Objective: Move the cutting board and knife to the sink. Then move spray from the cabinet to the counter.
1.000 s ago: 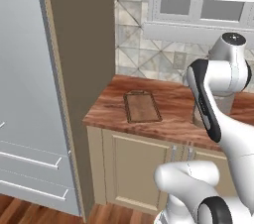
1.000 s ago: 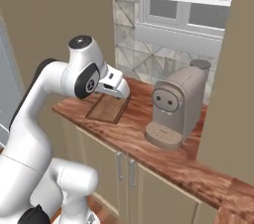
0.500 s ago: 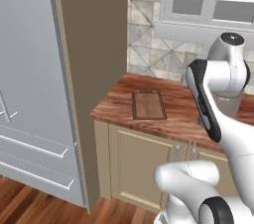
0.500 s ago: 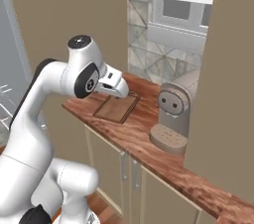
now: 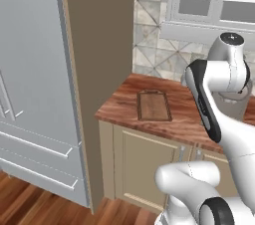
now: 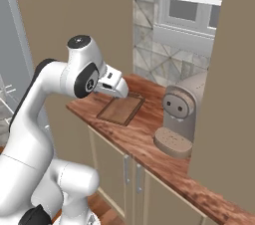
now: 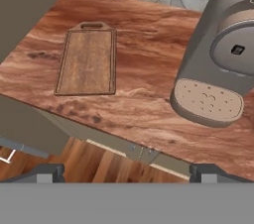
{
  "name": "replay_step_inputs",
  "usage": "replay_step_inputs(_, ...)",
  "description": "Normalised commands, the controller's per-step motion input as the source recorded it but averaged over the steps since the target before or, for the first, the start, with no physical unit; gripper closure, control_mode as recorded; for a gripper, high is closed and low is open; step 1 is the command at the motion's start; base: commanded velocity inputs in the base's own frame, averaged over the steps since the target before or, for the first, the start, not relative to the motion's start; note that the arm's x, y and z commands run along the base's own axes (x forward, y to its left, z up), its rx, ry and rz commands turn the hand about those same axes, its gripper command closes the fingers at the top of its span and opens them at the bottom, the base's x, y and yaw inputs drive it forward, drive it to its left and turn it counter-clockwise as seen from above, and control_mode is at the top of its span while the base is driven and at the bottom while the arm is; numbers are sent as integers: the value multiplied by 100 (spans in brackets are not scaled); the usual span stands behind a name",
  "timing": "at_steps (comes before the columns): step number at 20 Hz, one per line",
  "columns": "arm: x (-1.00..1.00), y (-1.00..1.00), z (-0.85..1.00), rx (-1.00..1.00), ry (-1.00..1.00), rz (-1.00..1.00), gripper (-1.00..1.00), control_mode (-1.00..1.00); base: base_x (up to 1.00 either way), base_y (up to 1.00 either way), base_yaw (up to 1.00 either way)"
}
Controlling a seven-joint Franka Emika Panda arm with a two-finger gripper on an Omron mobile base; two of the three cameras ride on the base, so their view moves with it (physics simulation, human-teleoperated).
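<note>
The cutting board [image 7: 87,59] lies flat on the reddish-brown counter [image 7: 144,86], its ridged handle end toward the tiled wall. It is also near the counter's left end [image 5: 153,105], and well away from the hand [image 6: 120,109]. My gripper [image 6: 119,91] hovers above the floor in front of the counter, well short of the board. The gripper [image 7: 128,172] is open, its fingertips [image 7: 47,172] wide apart with nothing between them. The knife, the sink and the spray are out of view.
A grey-brown coffee machine [image 6: 178,119] stands on the counter right of the board, and looms large [image 7: 223,54] close by. A tall brown panel [image 5: 97,69] and a grey fridge [image 5: 30,84] bound the counter's left end. Beige cabinet doors [image 5: 144,169] sit below.
Both base views have shifted, so the base has driven; the fridge and panel take up more of the left view. The arm keeps its pose and the gripper stays open. The board has not moved.
</note>
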Motion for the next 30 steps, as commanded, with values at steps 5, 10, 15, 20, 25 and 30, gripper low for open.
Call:
replay_step_inputs(5,0,0,0,0,0,0,-100,100,58,29,0)
replay_step_inputs(10,0,0,0,0,0,0,-100,100,44,3,7)
replay_step_inputs(15,0,0,0,0,0,0,-100,100,1,-23,23)
replay_step_inputs(20,0,0,0,0,0,0,-100,100,7,-14,23)
replay_step_inputs(25,0,0,0,0,0,0,-100,100,6,-35,7)
replay_step_inputs(30,0,0,0,0,0,0,-100,100,0,-32,-1)
